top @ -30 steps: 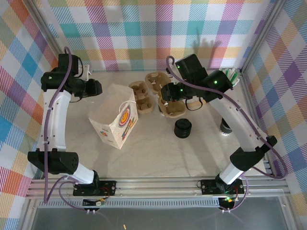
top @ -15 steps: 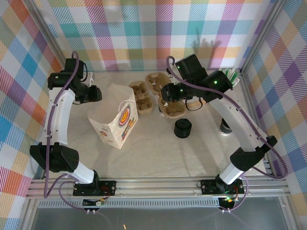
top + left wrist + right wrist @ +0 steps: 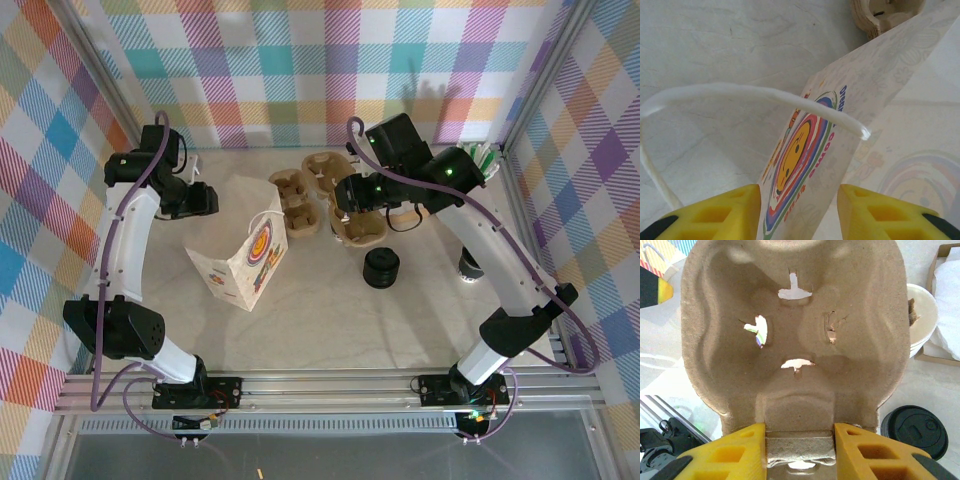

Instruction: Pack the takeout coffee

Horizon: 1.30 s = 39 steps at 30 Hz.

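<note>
- left gripper [image 3: 799, 194]: jaws apart, top edge of paper bag [image 3: 240, 262] between them, left of centre
- right gripper [image 3: 800, 436]: clamped on pulp cup carrier [image 3: 790, 330], far centre
- takeout coffee [image 3: 466, 266]: standing on table, right side, partly hidden by right arm

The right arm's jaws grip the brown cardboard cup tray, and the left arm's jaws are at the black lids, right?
Not quite. The left jaws are at the printed paper bag, as the left wrist view shows. The right jaws do grip the cup tray.
</note>
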Available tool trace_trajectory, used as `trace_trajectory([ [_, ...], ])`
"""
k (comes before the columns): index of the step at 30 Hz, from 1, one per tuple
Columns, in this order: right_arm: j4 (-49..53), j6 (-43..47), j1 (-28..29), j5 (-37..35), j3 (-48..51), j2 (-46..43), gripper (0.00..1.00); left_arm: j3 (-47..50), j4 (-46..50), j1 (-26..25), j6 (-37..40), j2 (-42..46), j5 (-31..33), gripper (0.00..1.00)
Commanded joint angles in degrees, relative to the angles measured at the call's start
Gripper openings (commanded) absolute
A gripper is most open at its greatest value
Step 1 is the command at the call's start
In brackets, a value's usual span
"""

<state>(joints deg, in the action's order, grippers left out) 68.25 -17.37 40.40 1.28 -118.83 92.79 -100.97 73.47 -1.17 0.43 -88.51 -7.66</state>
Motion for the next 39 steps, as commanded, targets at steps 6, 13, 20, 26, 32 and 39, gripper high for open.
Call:
trace_trajectory([
  [6, 0.55, -0.96, -0.14, 1.8, -1.23, 0.16, 0.36, 2.34, 1.76, -0.58, -0.5, 1.68, 1.14, 0.3],
  [13, 0.19, -1.08, -0.15, 2.07, 0.08, 0.28, 0.36, 3.32, 0.47, -0.59, -2.16, 2.15, 2.91, 0.1],
  [20, -0.16, -1.86, -0.25, 2.0, 0.04, 0.01, 0.36, 3.95, -0.56, -1.07, -8.98, 5.31, 0.18, 0.0],
  [26, 0.85, -2.96, -0.24, 3.78, -1.15, -0.11, 0.36, 7.29, 2.05, -3.04, -17.29, 12.1, 0.46, 0.0],
  [32, 1.01, -4.85, -0.24, 5.4, 2.02, -2.44, 0.36, 13.25, 4.44, -5.63, -22.23, 19.6, 2.03, 0.0],
  [39, -0.95, -11.35, -0.21, 3.35, 8.79, -6.62, 0.36, 20.34, -1.34, -12.62, -28.66, 24.75, 0.5, 0.0],
])
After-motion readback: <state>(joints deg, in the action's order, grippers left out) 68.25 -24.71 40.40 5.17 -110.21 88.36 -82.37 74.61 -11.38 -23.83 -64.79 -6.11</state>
